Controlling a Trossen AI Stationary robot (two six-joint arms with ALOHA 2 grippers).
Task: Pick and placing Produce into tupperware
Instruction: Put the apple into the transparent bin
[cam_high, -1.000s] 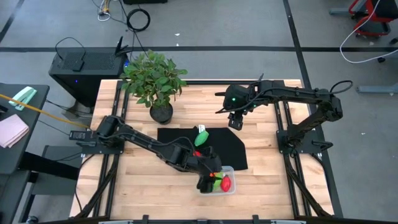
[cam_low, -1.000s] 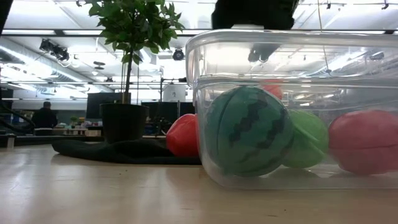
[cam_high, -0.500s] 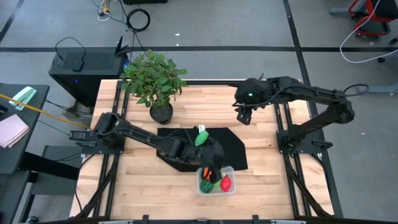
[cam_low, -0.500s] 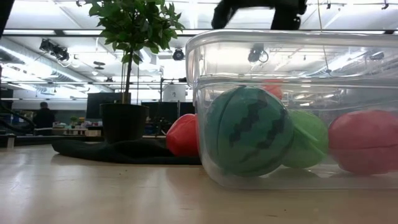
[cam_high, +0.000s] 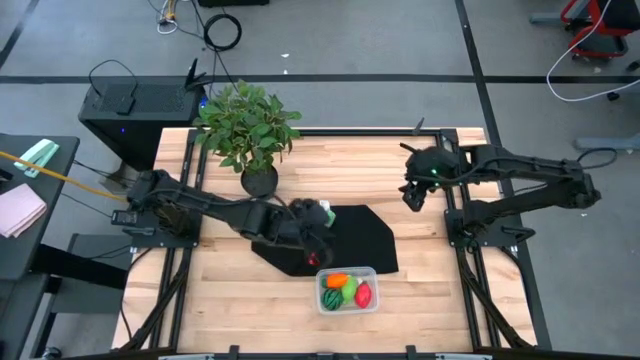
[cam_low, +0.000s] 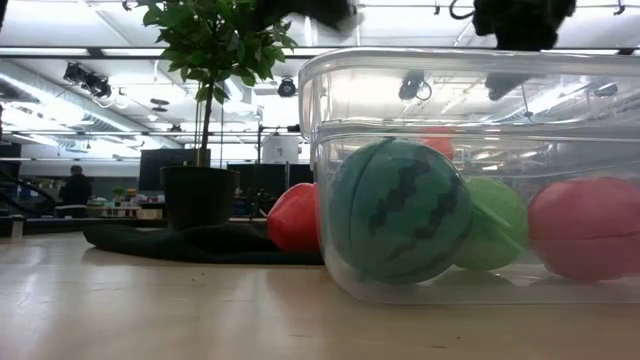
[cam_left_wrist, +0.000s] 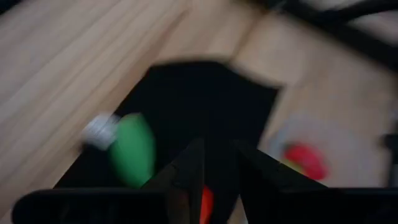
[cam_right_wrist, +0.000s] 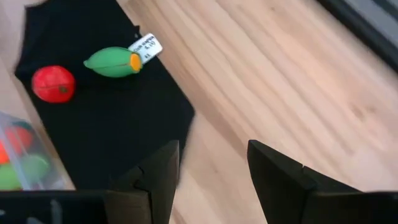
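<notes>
The clear tupperware (cam_high: 372, 272) stands near the table's near edge. It holds an orange piece (cam_high: 337, 280), a striped watermelon (cam_low: 398, 210), a light green piece (cam_high: 349, 291) and a red piece (cam_high: 363, 294). A red piece (cam_high: 313, 259) and a green piece with a white tag (cam_right_wrist: 115, 61) lie on the black mat (cam_high: 370, 235). My left gripper (cam_high: 312, 240) hovers open over the mat, the red piece showing between its fingers in the left wrist view (cam_left_wrist: 217, 149). My right gripper (cam_high: 412, 197) is open and empty over bare wood, off the mat's far right corner.
A potted plant (cam_high: 247, 130) stands at the far left, just beyond the mat. Metal frame rails run along the table's left and right sides. Bare wood lies to the left of the tupperware and between the mat and my right gripper.
My left gripper has drawn back from above the tupperware, up and toward the far edge, to above the mat. The orange piece now shows in the tupperware where the gripper stood. My right gripper has gone toward the table's right edge.
</notes>
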